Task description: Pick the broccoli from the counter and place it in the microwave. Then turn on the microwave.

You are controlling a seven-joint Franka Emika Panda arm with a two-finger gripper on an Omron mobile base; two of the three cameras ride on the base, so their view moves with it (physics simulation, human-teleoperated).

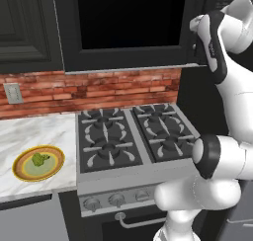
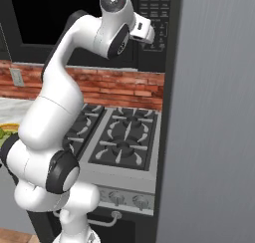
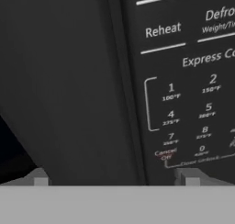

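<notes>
Broccoli (image 1: 40, 159): small lumpy yellow-green floret, no clear long axis, lying on a round yellow-rimmed plate (image 1: 21, 172) at lower left of the left base view, on the veined marble counter (image 1: 34, 131). Microwave (image 1: 128, 22): glossy black box, upper centre, door shut. Gripper (image 3: 114, 177): fingers spread wide, empty, close before the flat keypad (image 3: 188, 113). Black grated stovetop (image 1: 133, 134) and red brick wall (image 1: 99, 89) lie between.

You have a black gas stovetop (image 1: 133, 134) with four burners and front knobs (image 1: 116, 200), a red brick backsplash (image 1: 89, 89), a wall outlet (image 1: 13, 93), a yellow-rimmed plate (image 1: 22, 173), a dark panelled cabinet (image 1: 27, 27), and a tall grey panel (image 2: 214, 117) at the stove's right.
</notes>
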